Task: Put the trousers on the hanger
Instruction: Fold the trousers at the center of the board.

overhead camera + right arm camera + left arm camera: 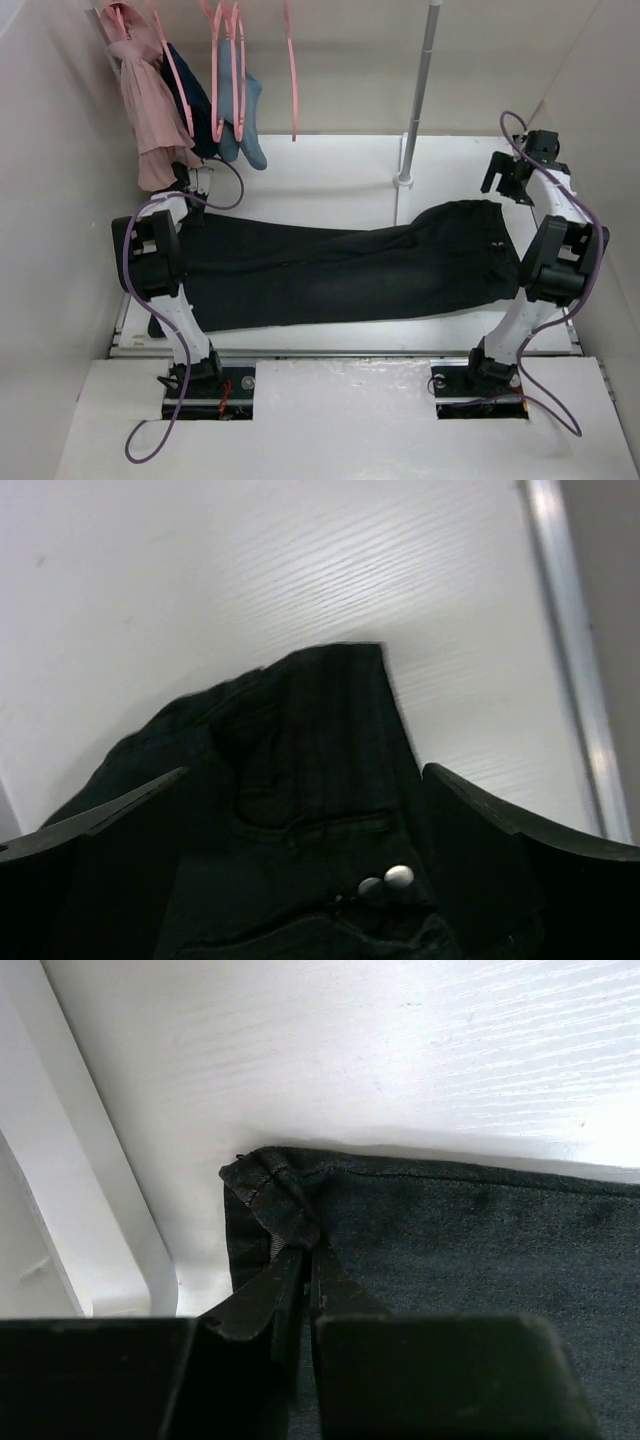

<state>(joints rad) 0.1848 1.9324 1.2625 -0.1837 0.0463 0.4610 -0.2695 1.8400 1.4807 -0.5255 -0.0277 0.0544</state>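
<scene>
Trousers (340,270) flat, white table (320,165) (L gripper (308,1250) on hem (262,1182)); pale walls (55,150)

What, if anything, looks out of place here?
Nothing spilled or damaged. The trousers lie flat across the table; only their hem corner is puckered where the left gripper pinches it. The right gripper is open by the waistband.

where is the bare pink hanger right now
Top view: the thin pink plastic hanger hangs at the back, left of centre, just right of the light-blue garment.
</scene>
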